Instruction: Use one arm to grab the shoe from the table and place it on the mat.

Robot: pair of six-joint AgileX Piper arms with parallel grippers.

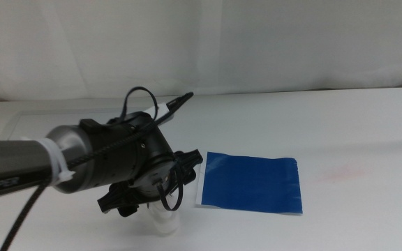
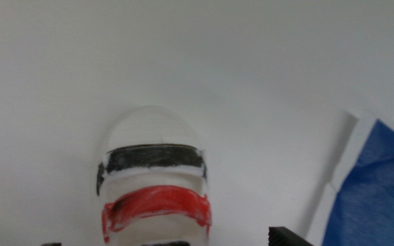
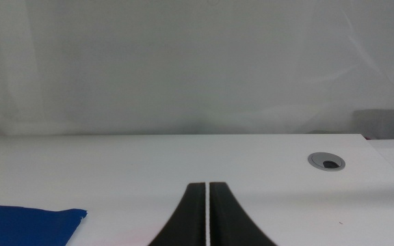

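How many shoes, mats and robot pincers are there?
Shoes: 1, the shoe
Mats: 1, the blue mat
Pincers: 2, the left pincer above the shoe, the right pincer waiting
Total: 4

Shoe (image 2: 154,181) left of mat (image 1: 250,183) (apart)

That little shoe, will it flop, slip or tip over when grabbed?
The shoe looks tiny beside the mat, so probably light. Its rounded toe and straps suggest soft, squashy sides. Sitting flat on the table, it seems unlikely to roll.
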